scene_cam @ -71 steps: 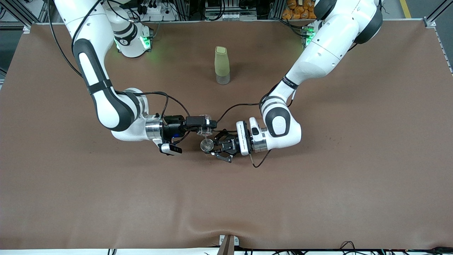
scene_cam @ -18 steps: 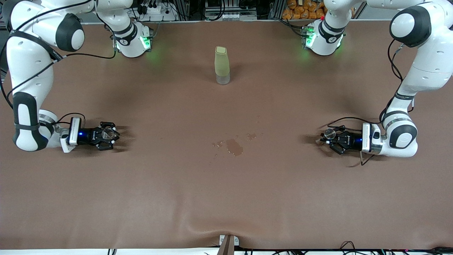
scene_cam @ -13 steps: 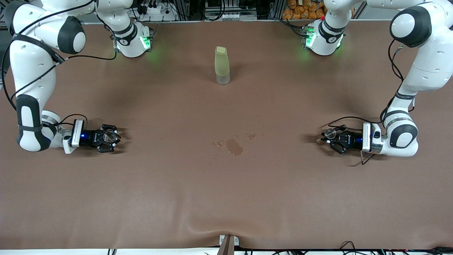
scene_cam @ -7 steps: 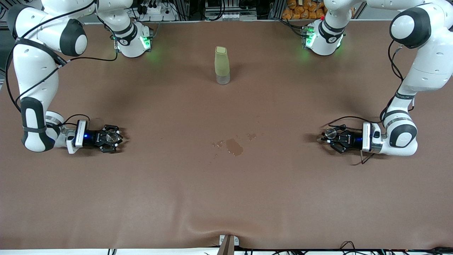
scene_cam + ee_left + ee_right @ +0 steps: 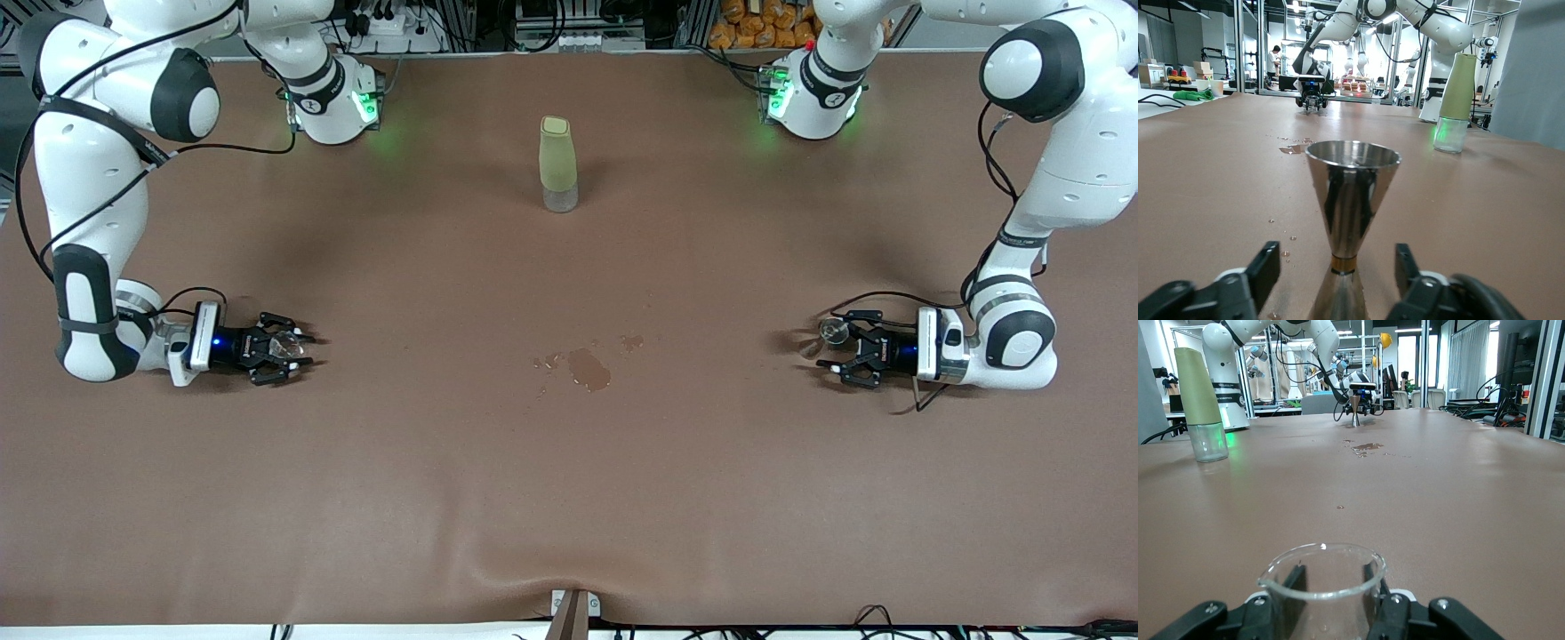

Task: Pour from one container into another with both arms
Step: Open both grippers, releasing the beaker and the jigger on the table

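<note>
A steel jigger (image 5: pixel 832 332) stands upright on the brown table toward the left arm's end. My left gripper (image 5: pixel 840 348) is open around it; in the left wrist view the jigger (image 5: pixel 1351 200) has a gap to each of the fingers (image 5: pixel 1268 263). Toward the right arm's end, my right gripper (image 5: pixel 295 347) is opening around a clear glass beaker (image 5: pixel 286 343) down at table level. In the right wrist view the beaker (image 5: pixel 1325 587) fills the space between the right gripper's (image 5: pixel 1333 579) fingers.
A pale green bottle on a clear base (image 5: pixel 558 164) stands mid-table, farther from the front camera. A wet spill (image 5: pixel 587 366) with small droplets marks the middle of the table (image 5: pixel 569 498). A low fold in the table cover runs along the front edge.
Earlier both grippers met at the table's middle; they now sit at its two ends. In the last half second the left gripper opened and released the jigger. The right arm barely moved.
</note>
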